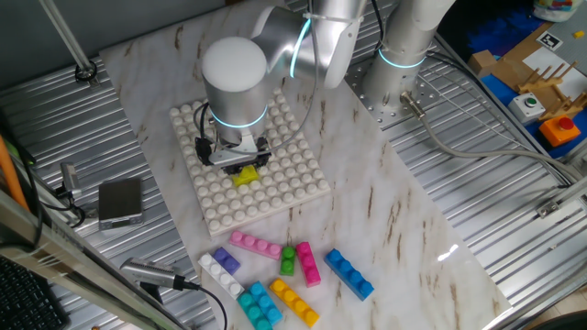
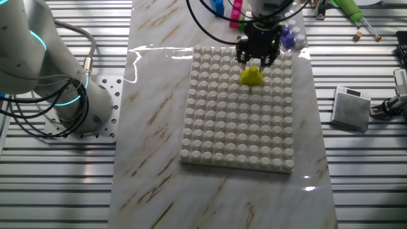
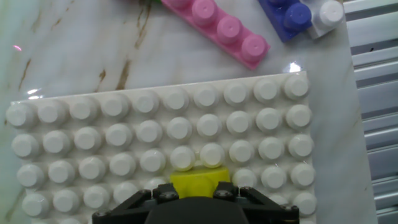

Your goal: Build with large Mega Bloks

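My gripper [image 1: 240, 158] hangs over the white studded baseplate [image 1: 275, 188] and is shut on a short yellow brick [image 1: 245, 175], which is down at the plate's studs. The other fixed view shows the brick [image 2: 252, 77] just under the fingers [image 2: 245, 58], near the plate's far edge [image 2: 210, 152]. In the hand view the brick [image 3: 199, 182] sits between the jaws. Loose bricks lie off the plate: pink [image 1: 255, 245], purple-and-white [image 1: 220, 266], green [image 1: 288, 260], magenta [image 1: 308, 264], blue [image 1: 349, 273], cyan [image 1: 260, 304] and a long yellow one [image 1: 293, 301].
A small grey box [image 1: 120, 202] lies on the ribbed metal beside the marble board, with cables next to it. The arm's base [image 1: 394, 82] stands at the board's far corner. Cardboard and coloured parts [image 1: 541, 82] sit at the far right.
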Controlling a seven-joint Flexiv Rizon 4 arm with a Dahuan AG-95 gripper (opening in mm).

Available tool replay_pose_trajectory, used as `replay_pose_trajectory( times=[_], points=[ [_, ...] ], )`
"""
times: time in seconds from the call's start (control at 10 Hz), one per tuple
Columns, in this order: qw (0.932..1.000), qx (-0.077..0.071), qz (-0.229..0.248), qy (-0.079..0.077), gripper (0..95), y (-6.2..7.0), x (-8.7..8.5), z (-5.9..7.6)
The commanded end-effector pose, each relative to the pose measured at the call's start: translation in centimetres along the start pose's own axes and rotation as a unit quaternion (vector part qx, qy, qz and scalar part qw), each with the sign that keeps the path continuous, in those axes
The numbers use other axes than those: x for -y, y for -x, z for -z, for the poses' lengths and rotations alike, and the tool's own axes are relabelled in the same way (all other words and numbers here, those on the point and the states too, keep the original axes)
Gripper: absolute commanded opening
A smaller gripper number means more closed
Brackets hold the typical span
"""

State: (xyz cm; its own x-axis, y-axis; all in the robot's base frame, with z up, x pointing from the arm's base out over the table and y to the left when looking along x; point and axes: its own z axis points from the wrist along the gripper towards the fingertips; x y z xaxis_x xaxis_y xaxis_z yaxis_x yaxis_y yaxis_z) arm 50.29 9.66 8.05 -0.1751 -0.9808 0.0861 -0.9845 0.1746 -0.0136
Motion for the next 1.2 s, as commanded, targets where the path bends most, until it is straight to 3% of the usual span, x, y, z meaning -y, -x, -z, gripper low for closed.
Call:
replay_pose_trajectory(
  times=[0.1, 0.5, 0.8, 1.2],
  points=[
    [1.0, 0.003, -0.001, -0.006, 0.0, -0.09, 0.01, 0.02],
    [0.9997, 0.017, -0.002, -0.015, 0.0, -0.36, -0.02, 0.11],
    [0.9991, 0.039, -0.004, -0.017, 0.0, -0.39, 0.0, 0.12],
    [0.9982, 0.057, -0.002, -0.019, 0.0, -0.54, -0.01, 0.18]
  ],
)
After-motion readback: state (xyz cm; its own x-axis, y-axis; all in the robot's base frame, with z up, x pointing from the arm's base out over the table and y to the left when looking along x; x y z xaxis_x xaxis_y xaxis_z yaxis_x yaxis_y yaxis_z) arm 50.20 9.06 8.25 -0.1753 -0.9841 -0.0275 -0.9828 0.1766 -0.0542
